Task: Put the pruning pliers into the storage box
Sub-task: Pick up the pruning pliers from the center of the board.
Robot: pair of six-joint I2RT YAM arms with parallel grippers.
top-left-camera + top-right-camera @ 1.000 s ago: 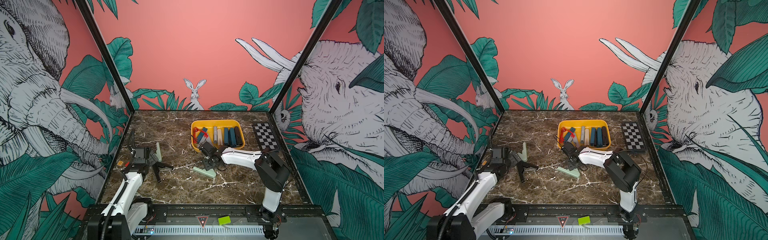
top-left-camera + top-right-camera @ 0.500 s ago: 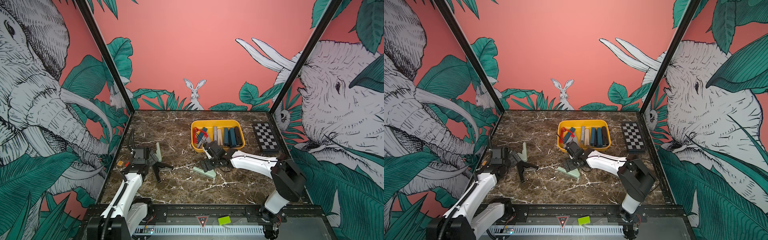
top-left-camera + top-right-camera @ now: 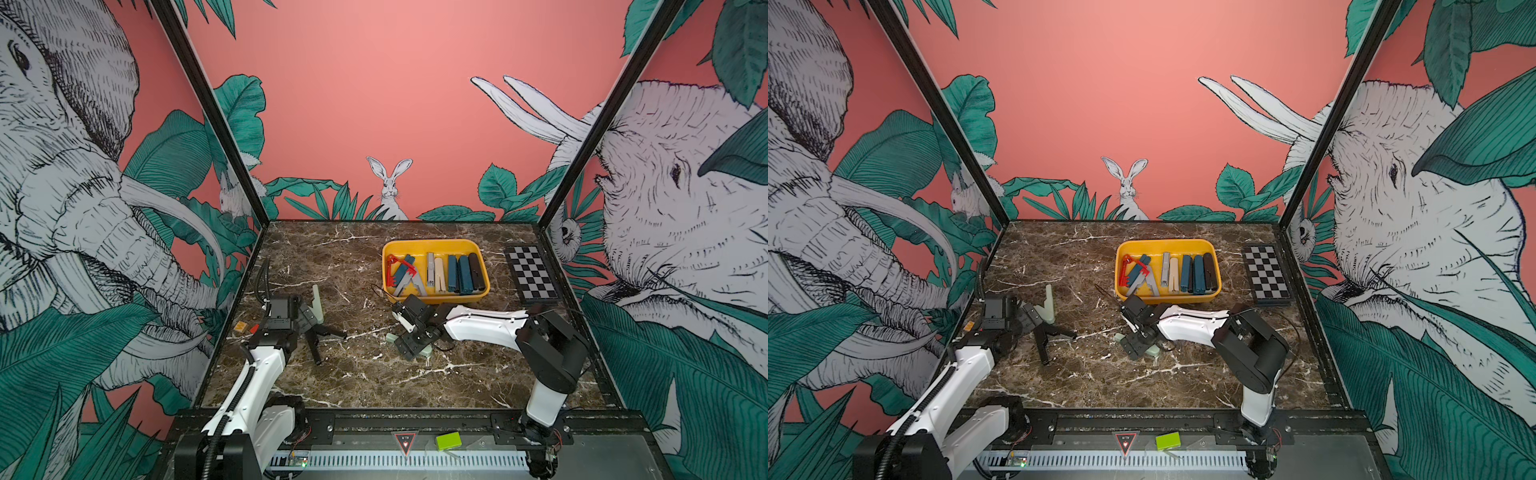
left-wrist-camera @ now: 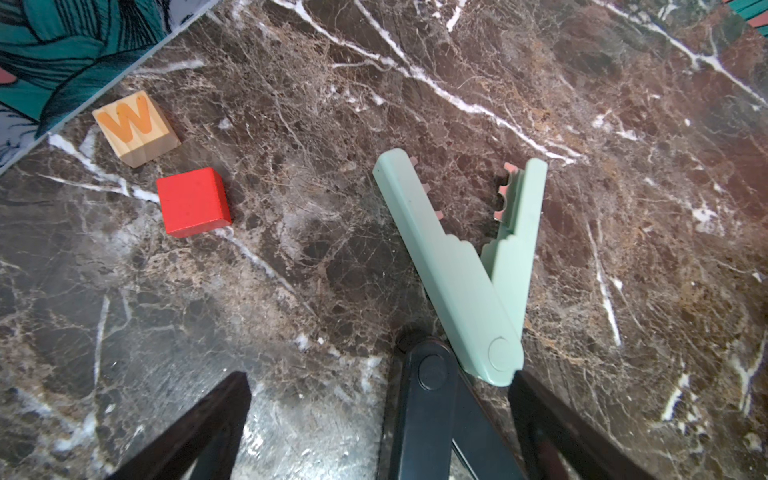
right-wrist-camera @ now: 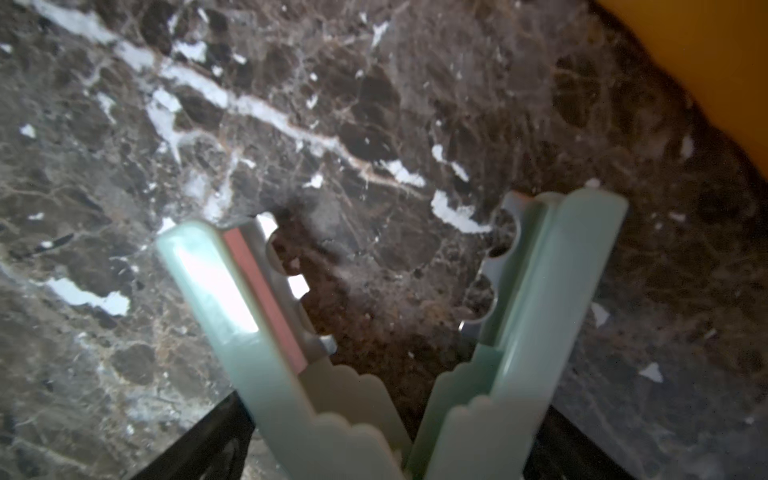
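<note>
Left claw [image 4: 378, 376] gapes wide over black pliers [image 4: 432, 415], right claw [image 5: 399, 405] straddles mint pliers [image 5: 519, 311] on bench [image 5: 291, 104] near storage box [image 5: 706, 62]; whether gripped, cannot tell.

Tabletop's a dark brown marble-look slab [image 4: 291, 270], polished with a soft sheen. The mint-green V-shaped plastic pliers [image 5: 519, 332] are smooth and semi-glossy, with shiny notched metal inserts [image 5: 494, 270]. The pale letter-W cube [image 4: 135, 126] is bare wood with visible grain, the red cube [image 4: 193, 201] matt. The shallow yellow tray [image 3: 432, 245] is smooth plastic.
</note>
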